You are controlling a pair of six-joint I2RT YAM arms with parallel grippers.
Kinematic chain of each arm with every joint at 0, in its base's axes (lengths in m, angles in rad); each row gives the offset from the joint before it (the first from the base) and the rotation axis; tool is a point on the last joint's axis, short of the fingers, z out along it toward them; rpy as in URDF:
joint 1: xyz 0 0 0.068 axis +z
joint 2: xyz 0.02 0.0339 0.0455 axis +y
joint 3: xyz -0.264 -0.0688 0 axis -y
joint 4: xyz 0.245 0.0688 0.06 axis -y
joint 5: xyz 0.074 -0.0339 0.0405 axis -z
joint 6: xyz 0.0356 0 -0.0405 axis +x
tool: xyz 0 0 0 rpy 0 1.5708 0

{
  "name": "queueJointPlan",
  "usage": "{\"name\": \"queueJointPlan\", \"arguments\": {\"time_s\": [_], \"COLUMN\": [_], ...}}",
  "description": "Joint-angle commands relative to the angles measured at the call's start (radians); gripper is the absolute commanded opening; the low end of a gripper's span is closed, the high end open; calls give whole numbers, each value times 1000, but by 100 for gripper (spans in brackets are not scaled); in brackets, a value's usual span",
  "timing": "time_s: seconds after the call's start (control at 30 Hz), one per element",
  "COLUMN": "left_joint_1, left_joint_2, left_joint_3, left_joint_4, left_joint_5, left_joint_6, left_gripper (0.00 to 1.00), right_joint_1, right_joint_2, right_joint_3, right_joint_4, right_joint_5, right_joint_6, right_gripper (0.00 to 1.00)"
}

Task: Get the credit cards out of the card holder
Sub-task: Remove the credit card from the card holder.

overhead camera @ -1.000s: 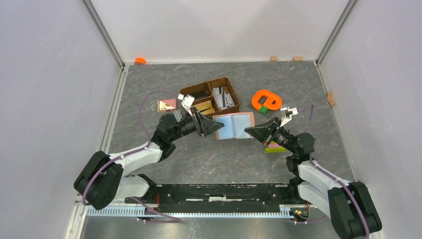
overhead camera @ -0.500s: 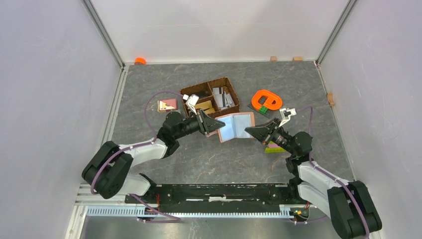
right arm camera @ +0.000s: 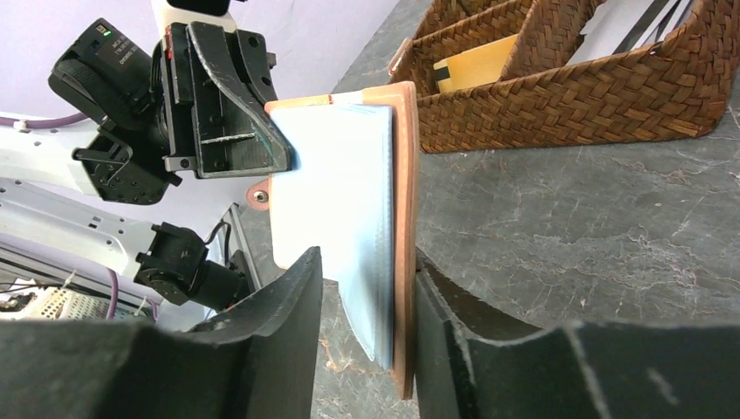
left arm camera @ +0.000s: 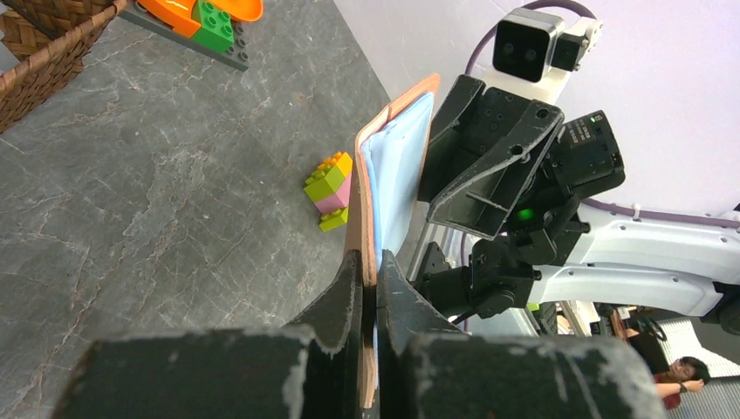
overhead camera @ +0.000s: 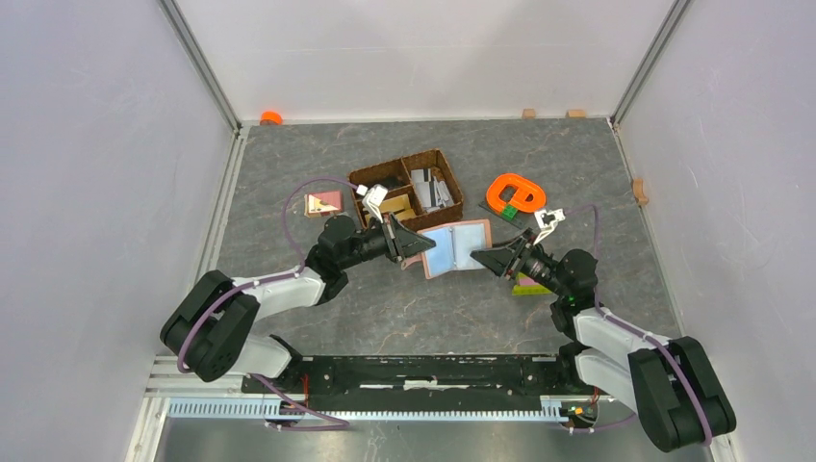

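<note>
The reddish-brown card holder point(overhead camera: 455, 246) hangs open above the table between my two grippers, its pale blue sleeves point(right arm camera: 349, 192) facing up. My left gripper point(overhead camera: 416, 248) is shut on the holder's left edge point(left arm camera: 388, 175), pinching the brown cover. My right gripper point(overhead camera: 481, 255) stands open around the right edge, with one finger point(right arm camera: 445, 305) against the brown cover and the other clear of the sleeve. Several grey-white credit cards point(overhead camera: 433, 188) lie in the right compartment of the woven basket point(overhead camera: 370, 176). I see no card in the sleeves.
Behind the holder stands the basket point(right arm camera: 558, 96). An orange piece on a dark plate point(overhead camera: 515, 195) sits at the right. A yellow, pink and green brick stack point(left arm camera: 330, 192) lies under my right arm. A pink-and-tan flat piece point(overhead camera: 323, 203) lies left of the basket.
My left gripper has closed on the card holder's left edge. My right gripper has opened its jaws round the right edge. The holder has come down slightly.
</note>
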Motion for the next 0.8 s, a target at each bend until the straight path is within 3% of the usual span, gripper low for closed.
{"name": "queueJointPlan", "arguments": {"time_s": [0.0, 0.27, 0.57, 0.77], "left_joint_1": [-2, 0, 0, 0], "left_joint_2": [-22, -48, -59, -50], "left_joint_3": [24, 26, 23, 20], "left_joint_4": [28, -50, -54, 25], "left_joint_5": [-5, -51, -57, -1], "left_joint_6": [-5, 25, 31, 1], "left_gripper": [2, 2, 2, 2], "right_joint_1": [3, 4, 3, 11], "right_joint_2": [0, -59, -64, -43], "right_joint_3": [38, 45, 45, 58], "right_joint_4": [5, -62, -81, -104], "right_joint_5": [4, 27, 39, 40], "right_joint_6": [-30, -71, -88, -101], "right_gripper": [46, 50, 24, 19]}}
